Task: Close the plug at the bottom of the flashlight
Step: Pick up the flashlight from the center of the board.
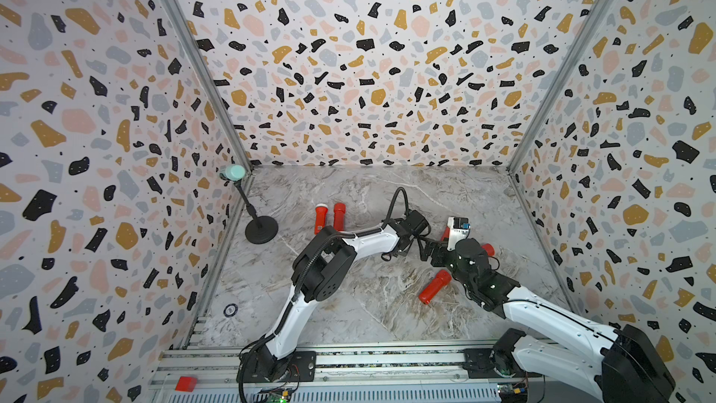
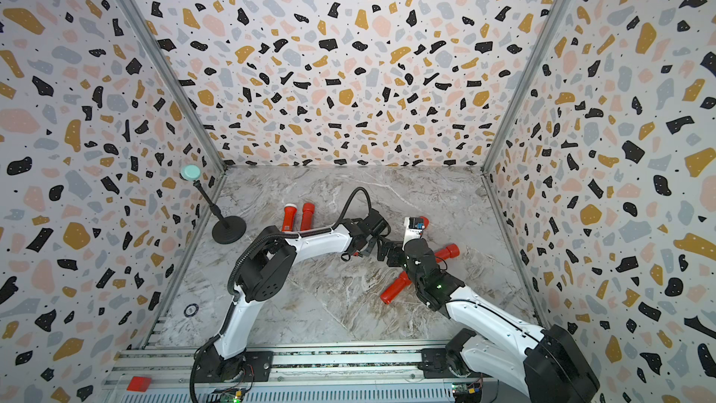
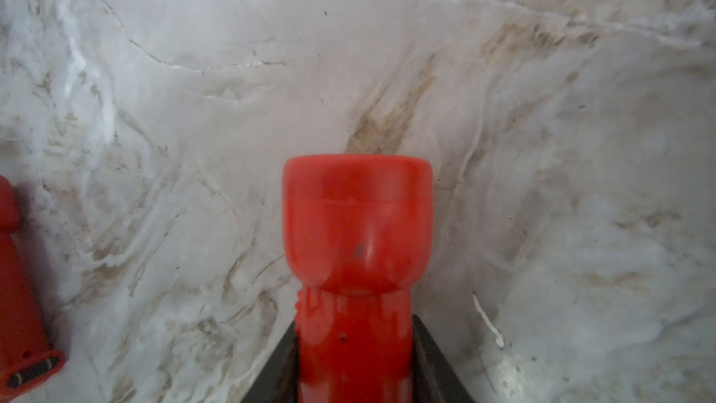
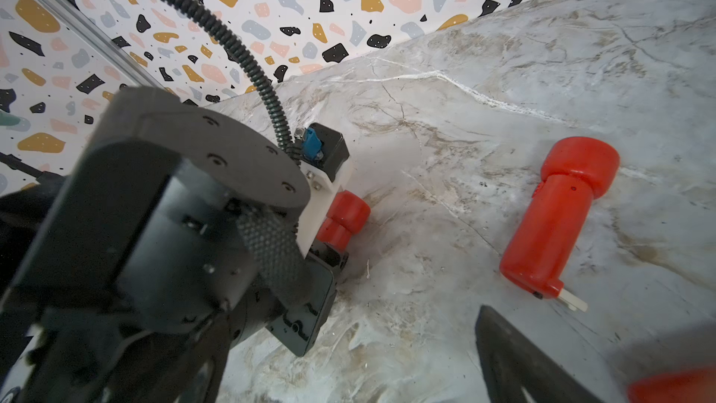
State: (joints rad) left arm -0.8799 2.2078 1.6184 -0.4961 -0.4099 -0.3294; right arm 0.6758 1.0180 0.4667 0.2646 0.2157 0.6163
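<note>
- Left wrist view: the left pincer [image 3: 354, 319] grips a red flashlight [image 3: 356, 226] by its handle, with a dark finger [image 3: 275, 374] pressed against each side.
- The flashlight's wide head points away from the pincer, past the fingertips, over the marble table [image 3: 542, 149]. Its bottom end is hidden back inside the pincer.
- A second flashlight [image 3: 19, 284] lies on the table off to one side of the left pincer, well apart from the held one, with its bottom end towards the camera.
- In both top views the two pincers come together near the middle of the table, the right pincer [image 1: 433, 255] just beside the left one.
- The right pincer stands wide open. In the right wrist view one of its fingers [image 4: 511, 362] shows as a dark wedge.
- Right wrist view: a third flashlight [image 4: 558, 219] lies on the table beyond the right pincer. Pale prongs [image 4: 573, 300] stick out of its bottom end, on the side nearer the pincer.
- A pair of flashlights [image 1: 319, 219] lies side by side well away from both pincers, near a black stand [image 1: 261, 228].
</note>
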